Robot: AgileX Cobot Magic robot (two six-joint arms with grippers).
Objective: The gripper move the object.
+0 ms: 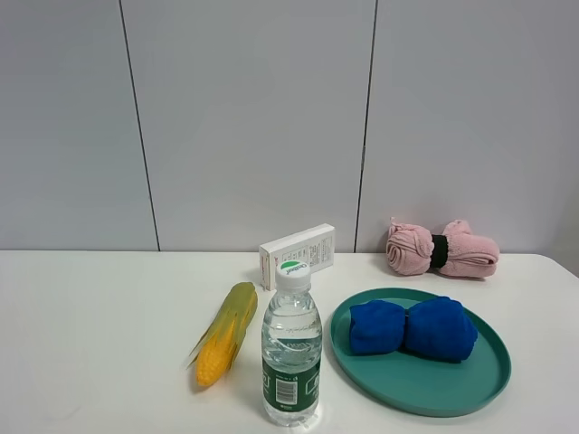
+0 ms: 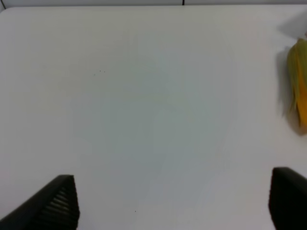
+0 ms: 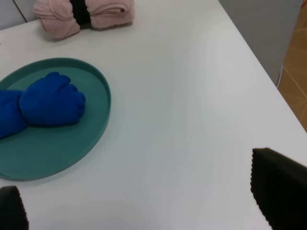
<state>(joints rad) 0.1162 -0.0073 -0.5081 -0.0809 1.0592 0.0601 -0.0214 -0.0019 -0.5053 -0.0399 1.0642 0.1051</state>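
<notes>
A corn cob (image 1: 224, 333) lies on the white table (image 1: 90, 344), left of a water bottle (image 1: 291, 346). A blue rolled cloth (image 1: 412, 328) lies on a teal plate (image 1: 425, 384). A pink rolled towel (image 1: 441, 250) and a white box (image 1: 298, 254) sit at the back. No arm shows in the exterior high view. My left gripper (image 2: 172, 201) is open over bare table, the corn (image 2: 298, 84) off to its side. My right gripper (image 3: 144, 201) is open, with the plate (image 3: 72, 148), blue cloth (image 3: 45, 103) and pink towel (image 3: 84, 14) beyond it.
A grey panelled wall (image 1: 271, 117) stands behind the table. The table's right edge (image 3: 261, 72) shows in the right wrist view, with floor beyond it.
</notes>
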